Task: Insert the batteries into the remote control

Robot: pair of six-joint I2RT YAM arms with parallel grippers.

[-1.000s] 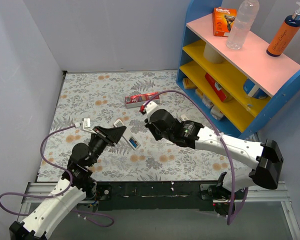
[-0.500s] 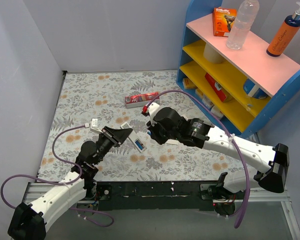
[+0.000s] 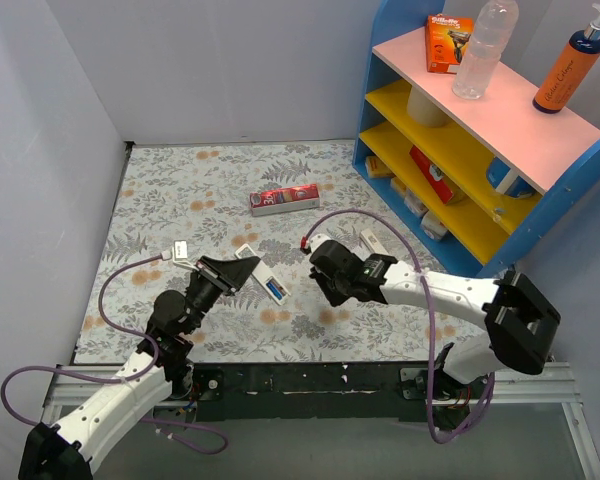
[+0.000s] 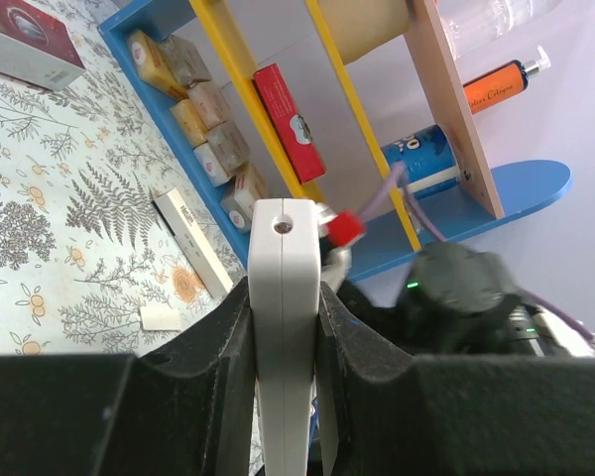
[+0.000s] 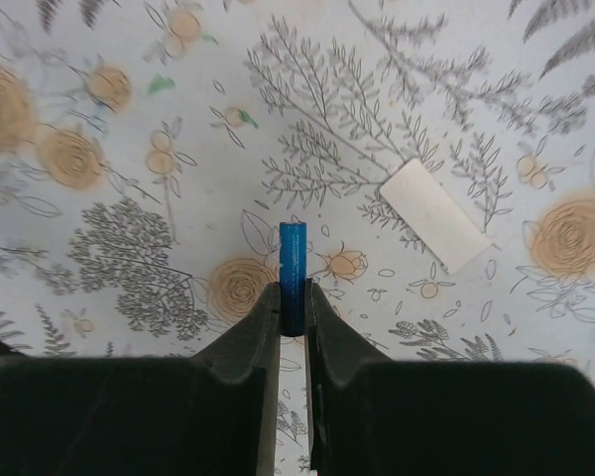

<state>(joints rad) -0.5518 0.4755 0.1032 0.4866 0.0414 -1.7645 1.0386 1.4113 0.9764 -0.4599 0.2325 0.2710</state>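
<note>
Jaws of my right pincer [image 5: 292, 299] are pinched shut on a tiny slim blue cylinder battery [image 5: 293, 248], its end poking out past the tips above the flower-printed tabletop [image 5: 129, 129]. My left pincer [image 4: 283, 327] is clamped tight on the slim white plastic remote control [image 4: 283, 248], held edge-up near the right one. A small white oblong piece [image 5: 436, 215] lies on the tabletop close by.

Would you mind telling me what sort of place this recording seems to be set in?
Likely a lab mock-up of a home: plain grey walls box in a floral tablecloth, beside a colourful shelf holding a pump bottle.
</note>
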